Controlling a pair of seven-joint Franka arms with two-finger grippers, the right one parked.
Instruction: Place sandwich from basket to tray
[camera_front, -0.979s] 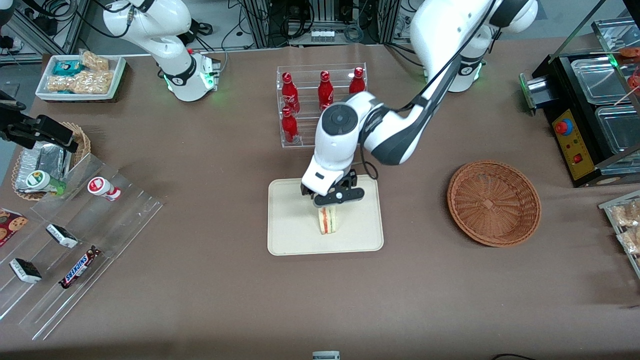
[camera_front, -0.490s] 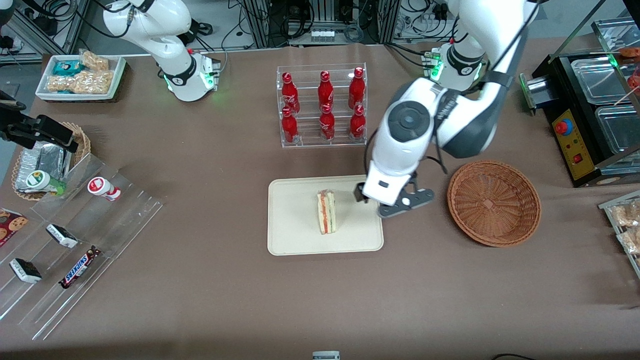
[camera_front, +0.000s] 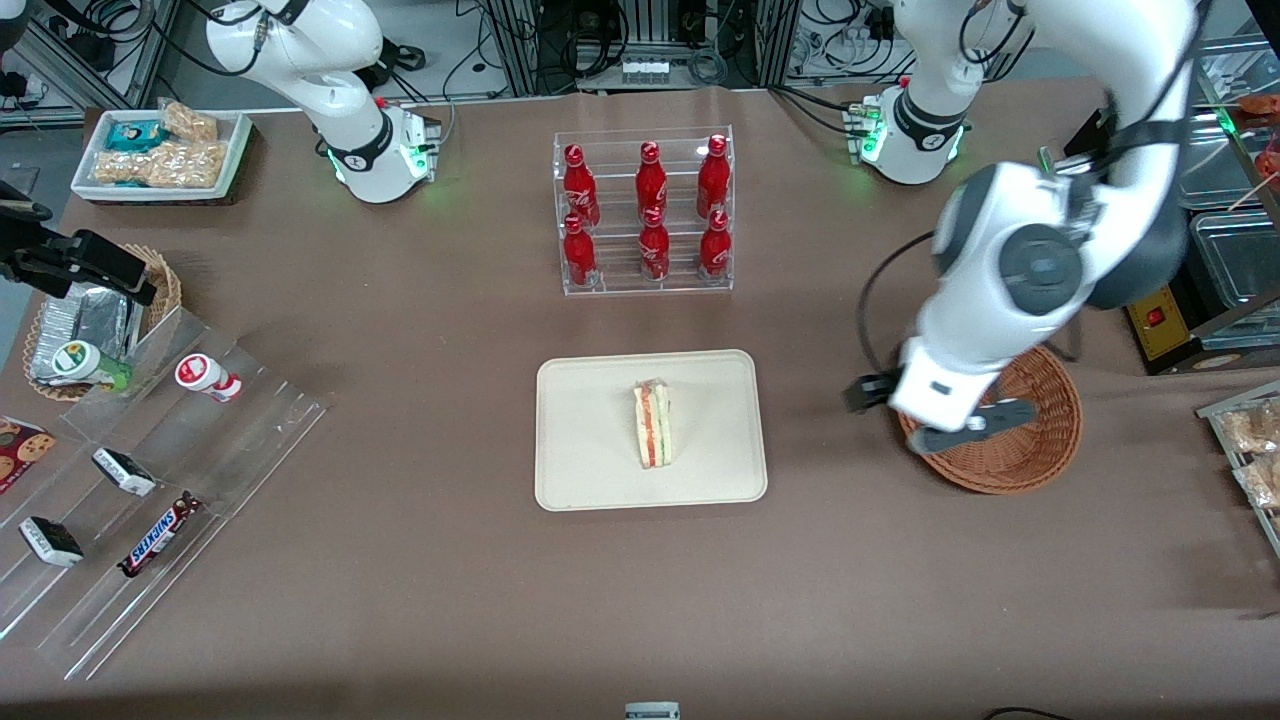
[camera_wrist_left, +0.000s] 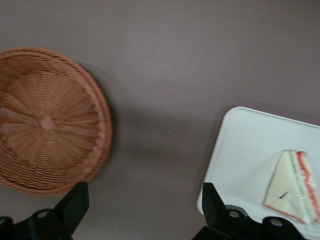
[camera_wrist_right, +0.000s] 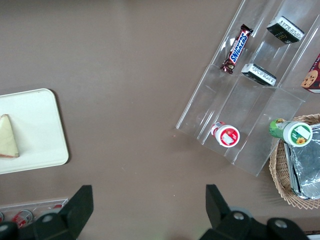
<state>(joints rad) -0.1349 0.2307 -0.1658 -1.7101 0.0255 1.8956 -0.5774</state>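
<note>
The sandwich (camera_front: 653, 424) lies on its side near the middle of the tray (camera_front: 590, 470), in the centre of the front view, its red and green filling edge showing. The gripper (camera_front: 925, 420) hangs at the right of that frame, above the rim of the basket (camera_front: 1030, 460) nearest the tray, well apart from the sandwich. Its fingers (camera_wrist_left: 75, 202) are spread wide with nothing between them. The basket looks bare inside, though the arm covers part of it. Brown cloth (camera_front: 420, 560) covers the table. At upper centre a clear rack holds red bottles (camera_front: 651, 180); a stepped clear rack with a Snickers bar (camera_front: 158, 535) sits at lower left.
</note>
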